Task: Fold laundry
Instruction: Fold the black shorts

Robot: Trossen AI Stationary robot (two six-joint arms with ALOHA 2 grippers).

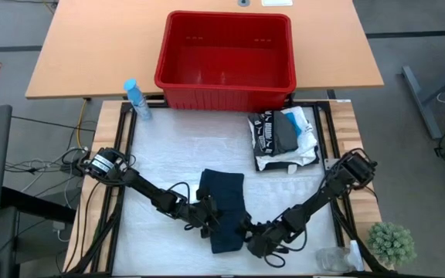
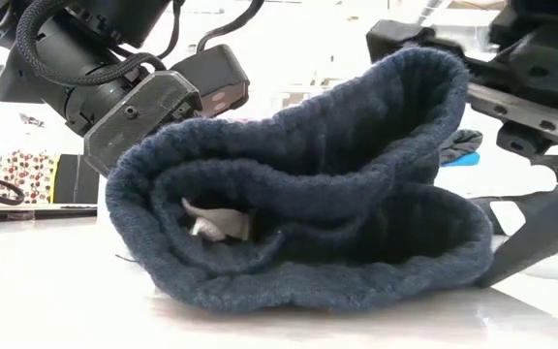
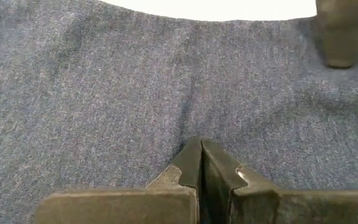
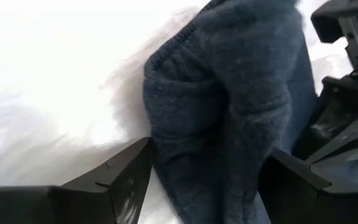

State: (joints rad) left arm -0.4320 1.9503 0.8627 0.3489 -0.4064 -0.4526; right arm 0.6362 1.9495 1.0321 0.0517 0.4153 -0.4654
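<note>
Bright, even light overall, but the white table (image 4: 36,74) blows out to glare in the wrist views, and the low view's background is washed-out and blurry.

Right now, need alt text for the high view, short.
Seen from above, both arms meet at a dark blue folded garment on the white-covered table, left gripper shut, right gripper open. Behind lie folded laundry and an empty red basket.

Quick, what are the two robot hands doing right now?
Left gripper: fingers shut, pressing on the dark blue garment, gripping nothing visible.
Right gripper: fingers open, straddling the garment's edge.
</note>
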